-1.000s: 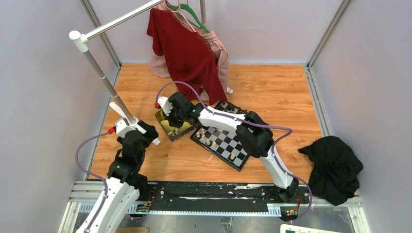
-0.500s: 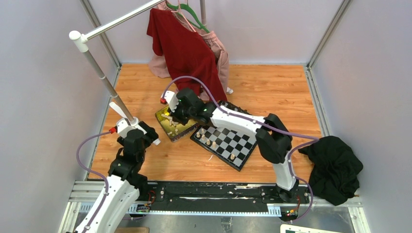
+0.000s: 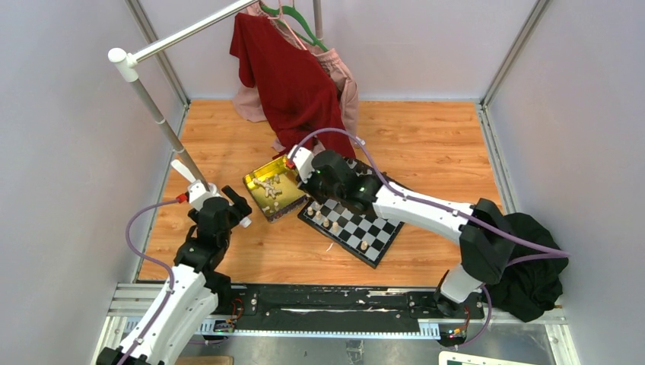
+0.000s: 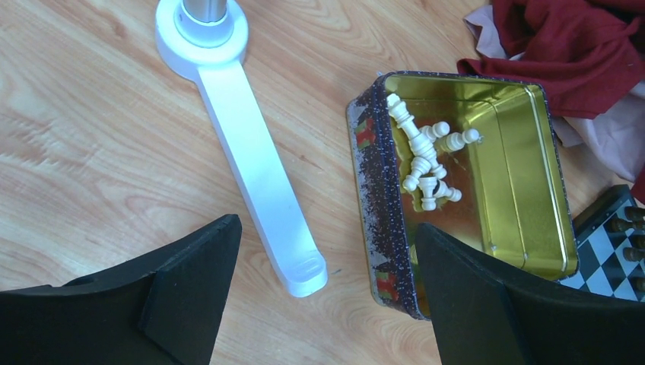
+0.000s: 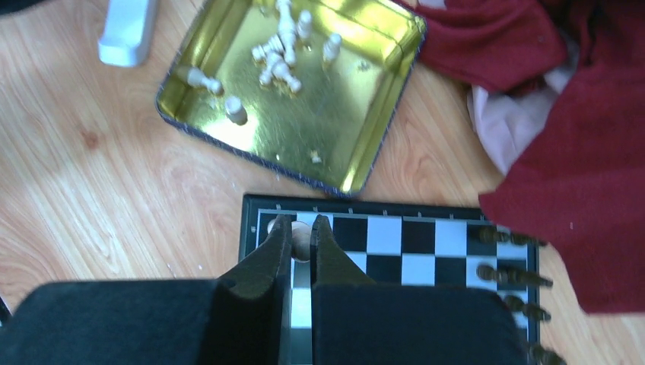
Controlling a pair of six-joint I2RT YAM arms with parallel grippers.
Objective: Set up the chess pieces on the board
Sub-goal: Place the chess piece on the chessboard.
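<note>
- While its jaws stand wide and empty, the left gripper (image 4: 327, 232) hovers low beside the tin (image 4: 532, 190), which lies just ahead to its right.
- Cream chess pieces (image 4: 423, 163) lie jumbled on their sides inside that tin.
- Closed on one cream piece (image 5: 302, 243), the right gripper (image 5: 302, 228) hangs over the board (image 5: 433, 236) corner nearest the tin; its square likely lies straight below.

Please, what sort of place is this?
Probably a robotics test cell, not a home: robot arms bolted to a rail, plain walls around a wooden tabletop, and props: the board, a gold tin, hanging clothes.
</note>
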